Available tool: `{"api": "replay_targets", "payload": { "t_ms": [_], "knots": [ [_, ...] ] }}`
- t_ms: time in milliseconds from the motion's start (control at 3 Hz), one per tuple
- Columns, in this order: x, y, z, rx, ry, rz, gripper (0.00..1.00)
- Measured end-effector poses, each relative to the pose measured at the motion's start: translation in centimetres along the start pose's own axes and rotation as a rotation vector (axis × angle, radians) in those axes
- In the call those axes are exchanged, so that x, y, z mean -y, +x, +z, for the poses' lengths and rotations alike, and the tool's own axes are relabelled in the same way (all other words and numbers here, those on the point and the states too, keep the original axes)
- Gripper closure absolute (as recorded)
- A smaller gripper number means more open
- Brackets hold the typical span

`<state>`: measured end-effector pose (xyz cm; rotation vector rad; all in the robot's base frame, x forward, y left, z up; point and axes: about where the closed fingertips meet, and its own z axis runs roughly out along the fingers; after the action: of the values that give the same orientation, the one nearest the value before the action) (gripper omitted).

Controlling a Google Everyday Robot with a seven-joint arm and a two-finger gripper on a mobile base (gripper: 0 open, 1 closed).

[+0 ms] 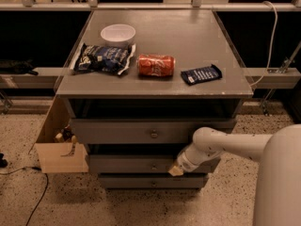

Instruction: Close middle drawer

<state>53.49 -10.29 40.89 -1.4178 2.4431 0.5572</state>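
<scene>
While the white arm's gripper (pixel 176 170) meets the wide grey wooden middle drawer (pixel 136 164), how far its jaws stand apart cannot be told.
Its tan tip touches that drawer's flat front, just right of the small round knob (pixel 154 166), second of three under the grey desk (pixel 188 41).
</scene>
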Motion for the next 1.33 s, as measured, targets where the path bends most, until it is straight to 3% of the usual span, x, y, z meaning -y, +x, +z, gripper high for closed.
{"api": "replay_targets", "payload": {
  "t_ms": [1333],
  "knots": [
    [-0.01,0.0,0.01,0.0,0.0,0.0,0.0]
  ]
}}
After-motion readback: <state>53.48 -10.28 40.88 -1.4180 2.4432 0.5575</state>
